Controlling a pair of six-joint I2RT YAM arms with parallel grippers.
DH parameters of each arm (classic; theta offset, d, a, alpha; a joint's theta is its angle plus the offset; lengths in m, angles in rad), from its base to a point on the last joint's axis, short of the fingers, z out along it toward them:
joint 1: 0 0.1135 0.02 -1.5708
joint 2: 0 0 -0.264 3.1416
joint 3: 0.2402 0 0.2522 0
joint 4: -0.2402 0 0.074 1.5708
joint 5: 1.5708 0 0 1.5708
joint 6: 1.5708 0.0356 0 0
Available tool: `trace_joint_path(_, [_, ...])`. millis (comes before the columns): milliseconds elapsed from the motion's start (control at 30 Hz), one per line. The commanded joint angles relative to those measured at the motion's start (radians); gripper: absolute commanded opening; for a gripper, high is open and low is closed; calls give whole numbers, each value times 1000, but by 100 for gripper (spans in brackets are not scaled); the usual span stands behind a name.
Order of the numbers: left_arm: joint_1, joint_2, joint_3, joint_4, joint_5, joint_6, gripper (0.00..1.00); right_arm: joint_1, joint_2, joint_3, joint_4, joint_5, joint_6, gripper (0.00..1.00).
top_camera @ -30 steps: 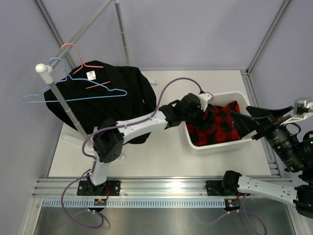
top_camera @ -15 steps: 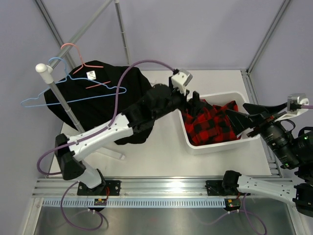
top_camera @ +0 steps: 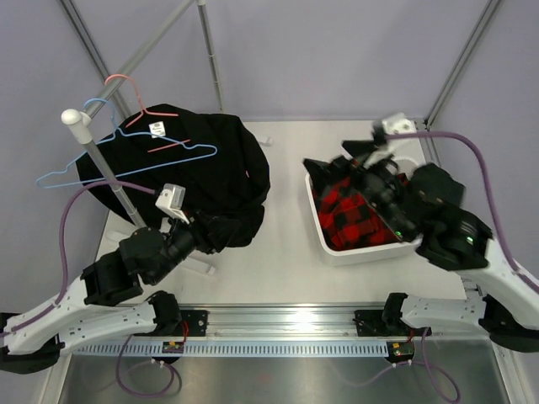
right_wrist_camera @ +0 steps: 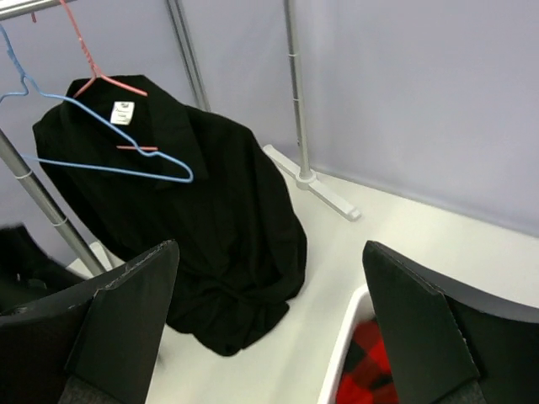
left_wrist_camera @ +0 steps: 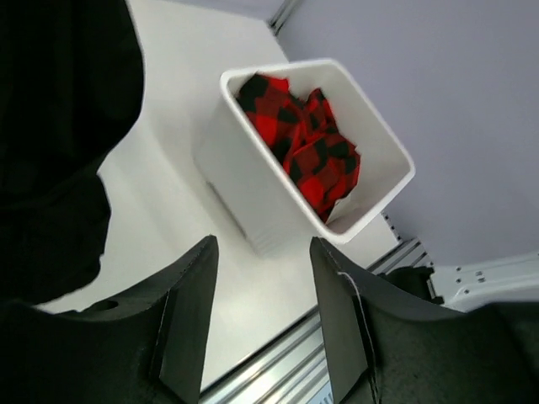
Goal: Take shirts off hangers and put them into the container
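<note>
— From above?
— The red-and-black plaid shirt point(top_camera: 338, 220) lies crumpled in the white plastic basket point(top_camera: 358, 251). The plain black shirt point(top_camera: 210, 168) hangs on the pink wire hanger point(top_camera: 158, 112).
— Left wrist?
— The left hand point(left_wrist_camera: 263, 252) stands apart, holding nothing.
— Right wrist?
— The right hand point(right_wrist_camera: 269, 278) gapes wide.

**Open lane between shirt and basket**

A bare strip of surface point(top_camera: 282, 252) runs between the hanging black shirt point(top_camera: 202, 168) and the white basket point(top_camera: 362, 251), with nothing standing in it. The right arm point(top_camera: 438, 210) hangs over the basket and roofs most of its mouth (a plaid shirt point(top_camera: 341, 215) fills the inside). On the left, the slanted rack pole point(top_camera: 109, 172), blue hanger point(top_camera: 126, 167) and pink hanger point(top_camera: 137, 105) crowd the black shirt's front.
</note>
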Motion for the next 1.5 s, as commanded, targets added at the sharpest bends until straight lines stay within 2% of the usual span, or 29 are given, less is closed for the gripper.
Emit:
trace_joint_path(0, [-3,-59,-119,-82,-25,-162,50,-104,188,118,132,-189,-86,99])
trace_joint_path(33, [-3,-73,-152,-85,-24,-173,50,-138,258,142,161,-296,-62,100])
trace_joint_path(100, [-3,-102,-174,-93,-19,-195,50,-205,377,236,169,-377,-51,100])
trace_joint_path(300, [-3,-129,-202,-98,-5,-195,51,-294,710,592,39,-654,-149,99])
trace_joint_path(500, [-3,-135,-211,-96,16,-172,53,-411,887,722,55,-932,-209,99])
trace_joint_path(633, [-3,-139,-234,-99,15,-166,55,-460,992,849,-14,-1131,-210,94])
trace_joint_path(733, [-3,-138,-234,-92,21,-152,56,-477,1059,923,-43,-1200,-221,94])
trace_joint_path(867, [-3,-126,-226,-82,30,-138,57,-491,1134,1003,-52,-1314,-195,88])
trace_joint_path(1067, [-3,-93,-213,-75,33,-116,59,-491,1216,1008,15,-1444,-112,78])
trace_joint_path(1167, [-3,-87,-211,-73,38,-112,60,-491,1240,1001,45,-1478,-86,69])
trace_joint_path(1200, [-3,-89,-212,-78,38,-112,61,-491,1248,1000,55,-1481,-77,53])
trace_joint_path(1300, [-3,-96,-220,-82,36,-116,61,-491,1259,1003,74,-1509,-63,19])
trace_joint_path(1333, [-3,-98,-222,-84,36,-118,61,-491,1257,1006,81,-1524,-58,2])
trace_joint_path(1467, [-3,-100,-229,-79,45,-119,61,-491,1249,1015,130,-1555,-26,0])
